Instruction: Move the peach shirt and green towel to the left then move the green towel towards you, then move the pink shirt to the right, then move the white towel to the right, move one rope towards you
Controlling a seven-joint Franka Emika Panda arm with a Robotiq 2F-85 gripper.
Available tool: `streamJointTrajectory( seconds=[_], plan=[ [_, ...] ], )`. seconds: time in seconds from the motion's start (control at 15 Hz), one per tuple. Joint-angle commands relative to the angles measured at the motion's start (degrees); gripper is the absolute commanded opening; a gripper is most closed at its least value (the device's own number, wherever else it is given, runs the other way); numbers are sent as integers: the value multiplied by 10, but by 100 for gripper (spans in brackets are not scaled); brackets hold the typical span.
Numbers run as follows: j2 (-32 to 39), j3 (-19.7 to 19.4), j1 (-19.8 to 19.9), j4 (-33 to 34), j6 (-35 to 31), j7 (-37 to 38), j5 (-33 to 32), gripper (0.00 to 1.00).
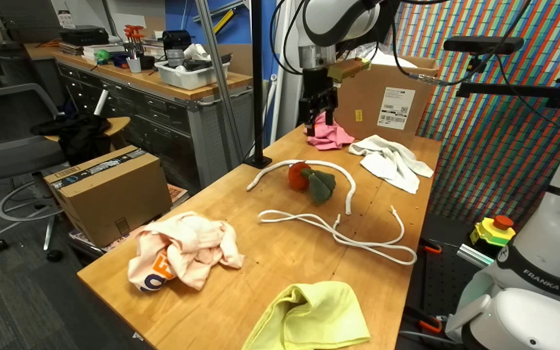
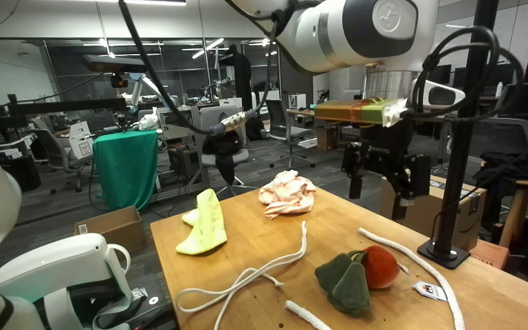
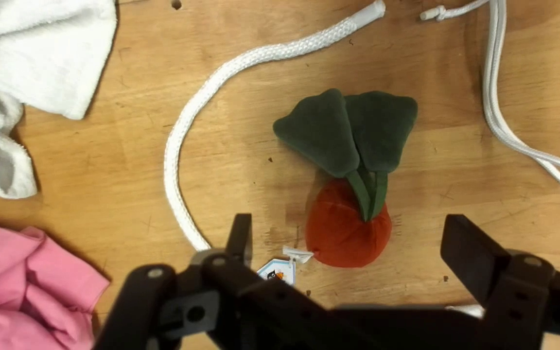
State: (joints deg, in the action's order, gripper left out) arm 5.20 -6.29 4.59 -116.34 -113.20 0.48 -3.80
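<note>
In an exterior view, bare table point(image 2: 330, 227) runs at eleven o'clock from plush point(image 2: 358, 279) to peach shirt point(image 2: 288, 195); a post point(image 2: 460, 156) bars one to two.

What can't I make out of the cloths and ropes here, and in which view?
Wrist view: left edge crops pink shirt and white towel.
Wrist view: top edge crops the thin rope.
Wrist view: gripper hides part of the thick rope.
In an exterior view: bottom edge crops the green towel.
In an exterior view: folds hide some lettering on the peach shirt.
</note>
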Motion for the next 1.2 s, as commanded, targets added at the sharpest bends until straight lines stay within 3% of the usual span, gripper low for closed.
streamJointTrajectory(
  seconds=[0.0,0.33,0.67,1.13],
  plan=[
    [-85,0,12,-21,37,-78,18,100],
    [-213,-14,11,-85,19,-181,44,100],
    [-334,-55,0,-163,-14,-263,119,100],
    [-438,-113,-32,-241,-74,-367,189,100]
  ],
)
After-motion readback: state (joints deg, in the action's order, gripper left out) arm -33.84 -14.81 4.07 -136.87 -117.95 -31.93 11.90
